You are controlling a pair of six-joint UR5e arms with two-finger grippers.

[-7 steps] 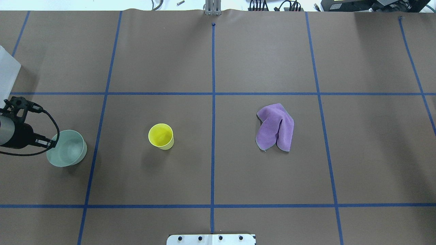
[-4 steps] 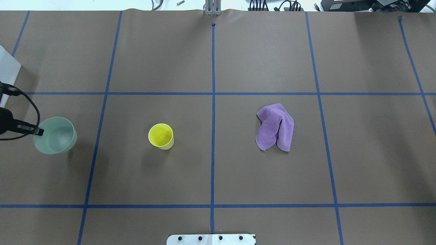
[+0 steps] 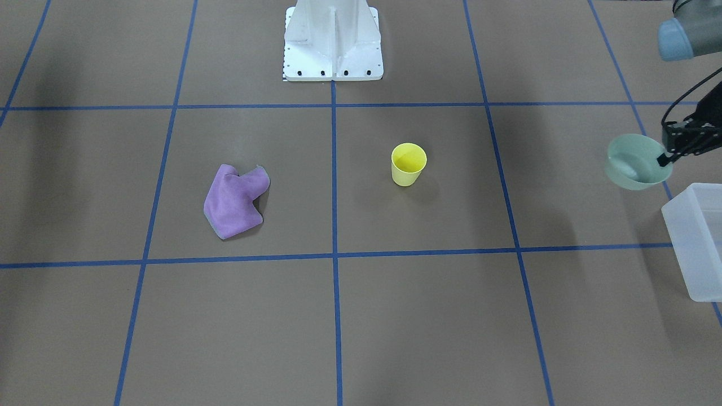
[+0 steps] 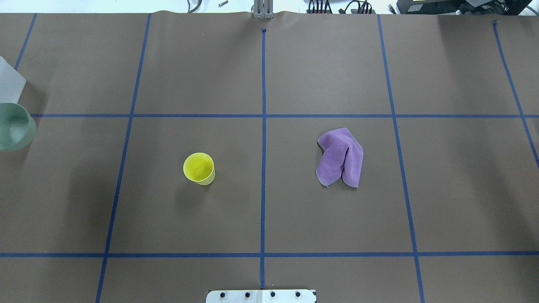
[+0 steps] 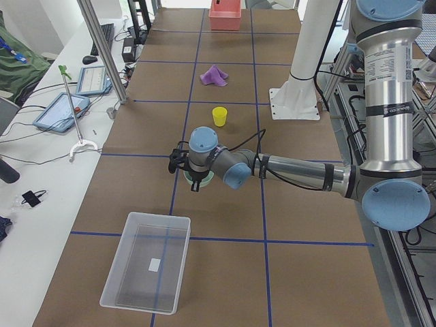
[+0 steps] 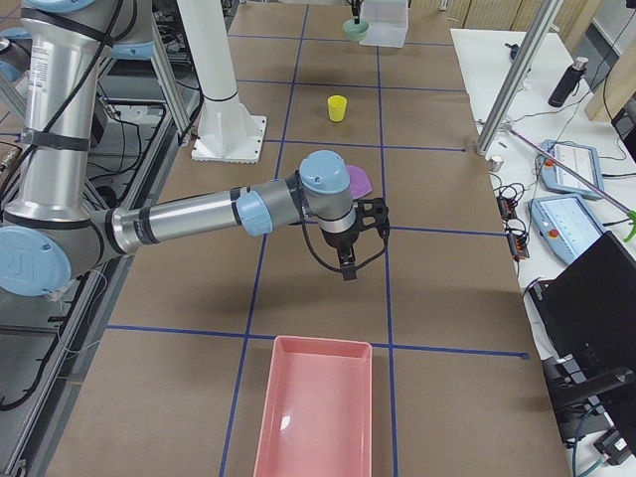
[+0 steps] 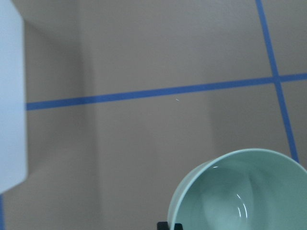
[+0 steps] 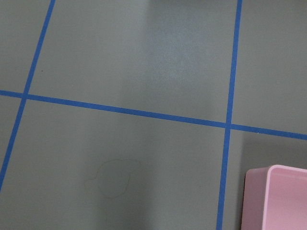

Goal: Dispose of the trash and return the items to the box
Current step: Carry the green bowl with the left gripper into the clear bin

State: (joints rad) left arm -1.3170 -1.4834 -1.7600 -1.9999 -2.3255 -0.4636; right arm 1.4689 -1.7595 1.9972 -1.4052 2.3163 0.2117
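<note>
My left gripper [image 3: 667, 159] is shut on the rim of the pale sage-green bowl [image 3: 633, 162] and holds it above the table, just beside the near end of the translucent box [image 3: 696, 242]. In the overhead view the bowl [image 4: 14, 126] is at the left edge, below the box corner [image 4: 9, 82]; the gripper is out of that frame. The yellow cup [image 4: 198, 168] stands upright left of centre. My right gripper [image 6: 348, 266] hangs over the table near the purple cloth [image 6: 358, 180]; I cannot tell whether it is open or shut.
A crumpled purple cloth [image 4: 340, 158] lies right of centre. A pink bin [image 6: 313, 417] stands at the table's right end. The white robot base [image 3: 333, 42] is at the near middle edge.
My left gripper has carried the bowl left and further from the robot, towards the box; the arm has left the overhead view. Cup and cloth have not moved.
</note>
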